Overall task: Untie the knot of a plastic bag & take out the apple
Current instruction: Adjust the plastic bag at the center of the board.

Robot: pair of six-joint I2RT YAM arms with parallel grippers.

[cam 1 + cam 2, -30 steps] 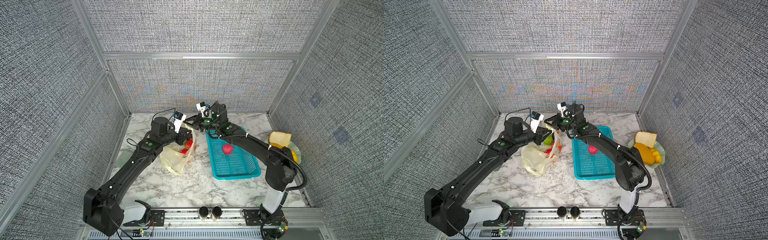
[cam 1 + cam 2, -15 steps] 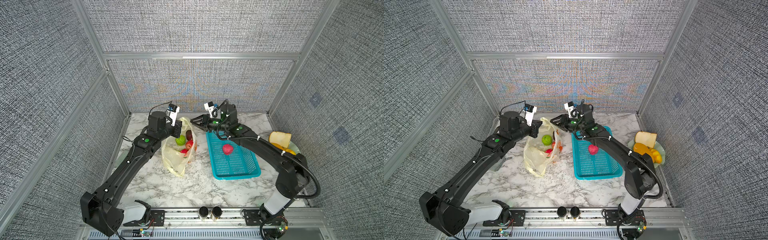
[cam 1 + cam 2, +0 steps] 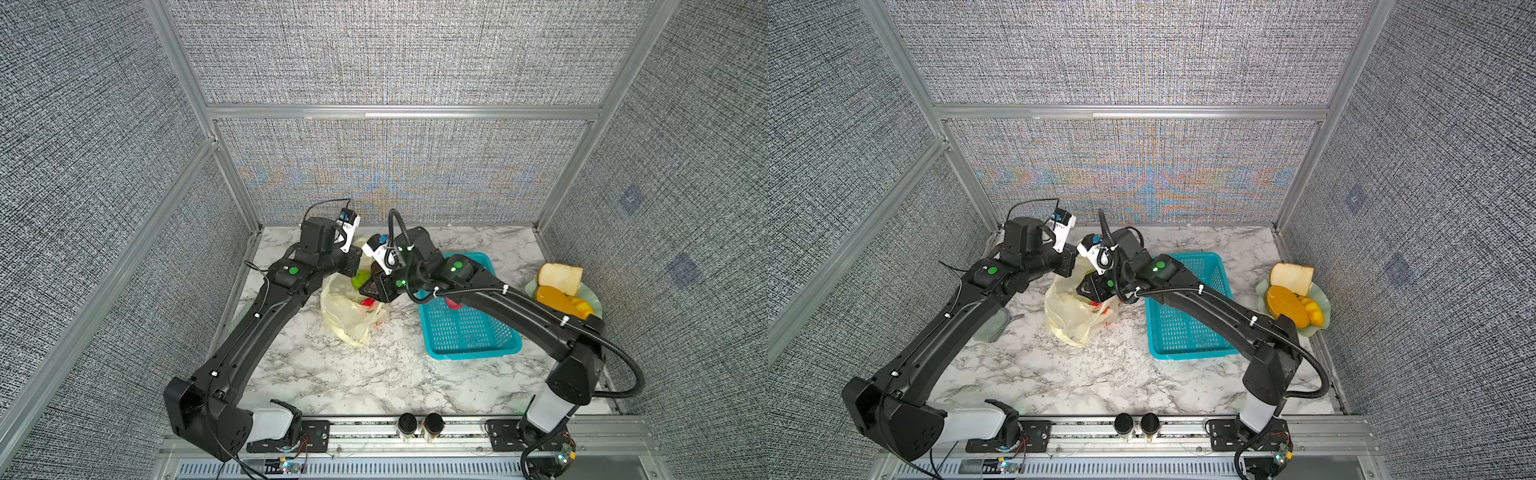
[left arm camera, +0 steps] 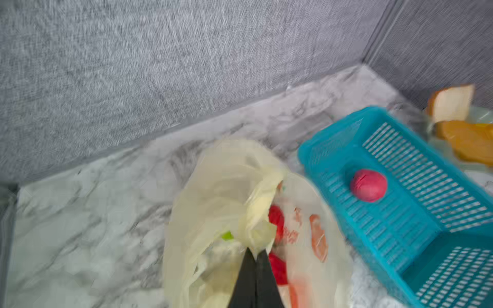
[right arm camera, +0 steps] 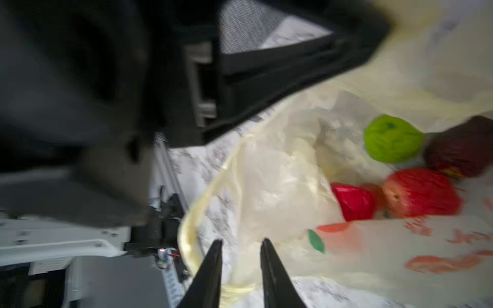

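Pinching the rim of the plastic bag, our left claw is pressed together on it, while our right claw stands slightly spread at the open mouth. We see the bag on the counter, just left of the turquoise basket, with a red apple inside.

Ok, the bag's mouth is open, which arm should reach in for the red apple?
Right, probably. The left tool is shut on the rim of the plastic bag, holding the mouth up. The right tool is open, empty, and poised at the opening with the red apple just ahead.
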